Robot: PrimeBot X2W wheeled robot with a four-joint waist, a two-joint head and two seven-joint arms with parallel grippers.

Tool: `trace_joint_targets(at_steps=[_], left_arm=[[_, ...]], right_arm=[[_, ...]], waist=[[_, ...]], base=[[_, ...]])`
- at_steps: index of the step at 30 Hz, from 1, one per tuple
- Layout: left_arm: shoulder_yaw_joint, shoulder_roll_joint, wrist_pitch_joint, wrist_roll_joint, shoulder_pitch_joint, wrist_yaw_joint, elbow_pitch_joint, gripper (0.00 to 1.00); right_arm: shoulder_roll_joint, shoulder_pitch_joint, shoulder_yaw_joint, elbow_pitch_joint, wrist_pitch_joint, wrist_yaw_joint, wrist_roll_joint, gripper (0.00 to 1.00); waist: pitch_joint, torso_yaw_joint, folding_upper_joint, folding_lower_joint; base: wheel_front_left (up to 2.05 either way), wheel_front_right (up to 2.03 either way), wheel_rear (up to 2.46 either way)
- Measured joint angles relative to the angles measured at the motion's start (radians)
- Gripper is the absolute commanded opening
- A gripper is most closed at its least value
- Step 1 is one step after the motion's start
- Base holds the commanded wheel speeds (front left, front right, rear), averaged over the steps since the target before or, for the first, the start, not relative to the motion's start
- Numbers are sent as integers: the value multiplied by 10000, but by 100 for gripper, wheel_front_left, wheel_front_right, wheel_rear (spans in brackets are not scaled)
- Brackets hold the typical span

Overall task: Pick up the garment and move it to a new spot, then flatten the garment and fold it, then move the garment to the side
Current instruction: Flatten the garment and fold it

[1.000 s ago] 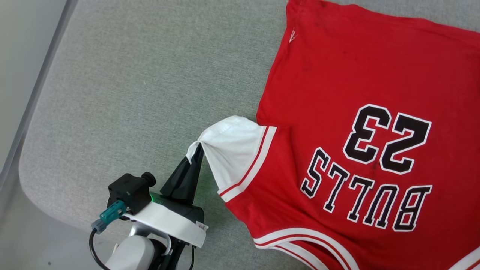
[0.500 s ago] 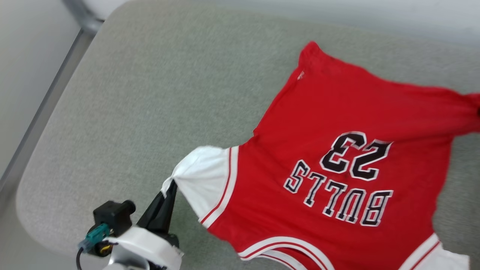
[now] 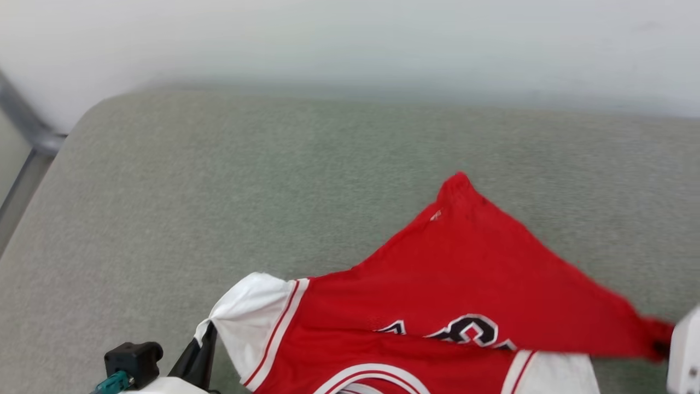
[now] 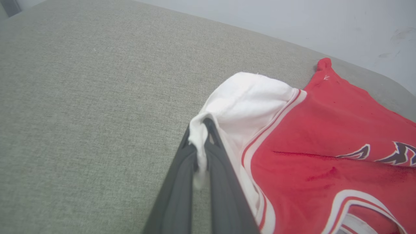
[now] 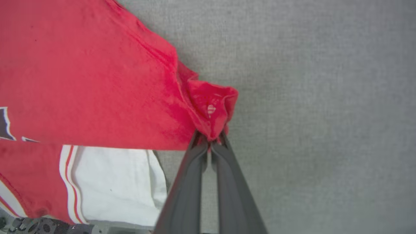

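Observation:
The garment [image 3: 437, 273] is a red jersey with white sleeves, spread on a grey-green cushioned surface [image 3: 219, 180]. My left gripper [image 3: 206, 335] is shut on the bunched edge of the white left sleeve [image 4: 247, 97], at the lower left of the head view. In the left wrist view the gripper [image 4: 200, 146] pinches that white cloth. My right gripper [image 5: 210, 140] is shut on a red hem corner [image 5: 211, 100] and holds it over bare cushion to the right of the other white sleeve [image 5: 113, 182]. The hem's raised edge hides most of the black chest lettering [image 3: 470, 328].
A pale wall [image 3: 383, 38] rises behind the cushion's far edge. A grey metal frame [image 3: 24, 126] runs past the cushion's far left corner. Bare cushion stretches left of and beyond the garment.
The camera has tilted up toward the wall. The right hem corner has been drawn across the chest toward the near right sleeve, covering most of the lettering. The left grip on the sleeve holds.

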State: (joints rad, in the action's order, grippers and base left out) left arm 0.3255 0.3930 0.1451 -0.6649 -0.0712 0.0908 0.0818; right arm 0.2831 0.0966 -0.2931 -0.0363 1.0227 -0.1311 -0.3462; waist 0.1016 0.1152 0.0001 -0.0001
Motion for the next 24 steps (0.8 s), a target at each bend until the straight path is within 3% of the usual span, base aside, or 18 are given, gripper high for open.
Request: trace_joint_targets(at_steps=[8,9,10,13,16,20,24], left_arm=[[-67,138,-259,-102,-288,244,-134,0],[-69,150,-284,-102,-288,251,-148,0],[-63,155,-290,-102,-289,272,-163,0],[-79,173,-326,-150,-319,334,-244,0],[-79,230,-380,-155,-328,370,-311,0],[-75,288,-410,-130,-293,410,-410,0],[-12,276,-445,-79,-58,403,-497,0]], right_arm=[[-1726,-2766,-84,857,-382,0,-67,2],[-1883,-2926,-132,861,-619,2,-150,19],[-2004,-3034,-222,846,-888,2,-184,100],[-2215,-3230,-422,729,-2121,0,-251,100],[-2286,-3072,-625,637,-4098,2,-364,100],[-2311,-2564,-324,437,-6502,2,-395,100],[-2176,-1743,71,201,-8163,2,-217,100]], waist=[[-417,-944,0,-1],[-428,-1026,0,-1],[-432,-1091,0,-1],[-403,-1204,0,-1],[-303,-1246,0,0],[-184,-1235,0,0],[8,-1142,0,0]], base=[[0,0,0],[0,0,0],[0,0,0],[0,0,0],[0,0,0],[0,0,0],[0,0,0]])
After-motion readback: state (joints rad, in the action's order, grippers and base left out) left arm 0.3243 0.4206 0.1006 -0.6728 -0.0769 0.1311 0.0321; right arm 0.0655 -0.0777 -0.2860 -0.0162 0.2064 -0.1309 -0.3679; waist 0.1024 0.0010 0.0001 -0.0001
